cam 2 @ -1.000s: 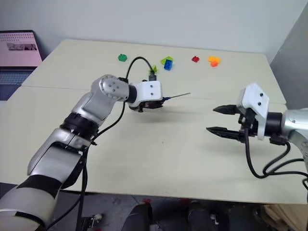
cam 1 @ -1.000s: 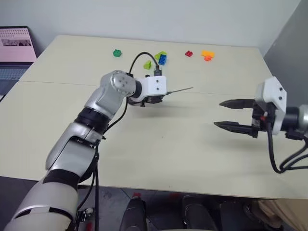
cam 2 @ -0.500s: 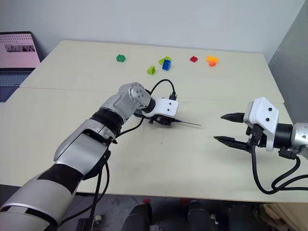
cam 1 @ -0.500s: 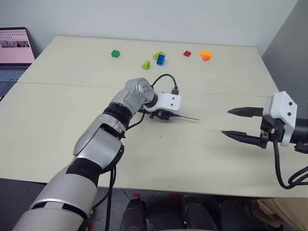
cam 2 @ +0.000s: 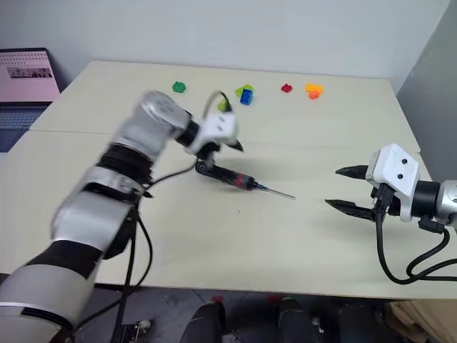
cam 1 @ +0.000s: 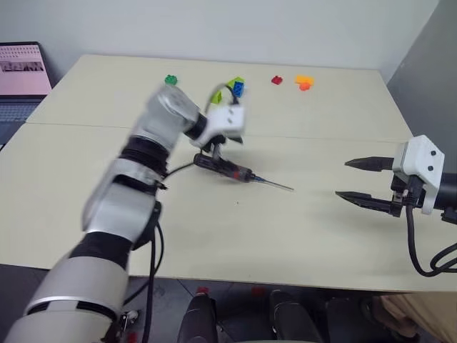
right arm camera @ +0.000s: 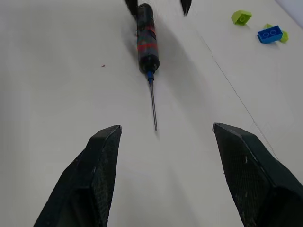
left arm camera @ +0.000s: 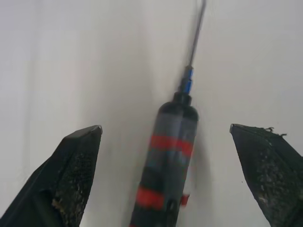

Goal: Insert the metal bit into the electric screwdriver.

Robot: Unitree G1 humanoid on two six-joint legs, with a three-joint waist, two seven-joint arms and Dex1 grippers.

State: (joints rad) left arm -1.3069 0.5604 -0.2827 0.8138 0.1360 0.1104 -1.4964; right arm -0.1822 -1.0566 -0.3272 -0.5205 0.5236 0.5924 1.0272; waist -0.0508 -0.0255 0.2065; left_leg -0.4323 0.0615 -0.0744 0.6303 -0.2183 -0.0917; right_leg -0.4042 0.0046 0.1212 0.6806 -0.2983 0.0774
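**Screwdriver lies on the table with the bit in its tip**

One screwdriver (cam 1: 223, 168) lies flat mid-table, one thin metal bit (cam 1: 277, 186) seated in its tip, pointing toward the right gripper (cam 1: 355, 179). The left gripper (left arm camera: 170, 165) hangs just above its rear end, fingers wide, holding nothing. The right gripper stands well apart, fingers spread, empty. Seven small toy bricks (cam 1: 238, 87) lie along the far side of the table (cam 1: 314, 236).

It looks like a lab or office test room. A plain pale tabletop (cam 1: 321, 93) stands against a bare grey wall (cam 1: 235, 28). An open laptop (cam 1: 21, 78) sits beside it, and small coloured toy bricks (cam 1: 237, 86) lie scattered at its far edge.
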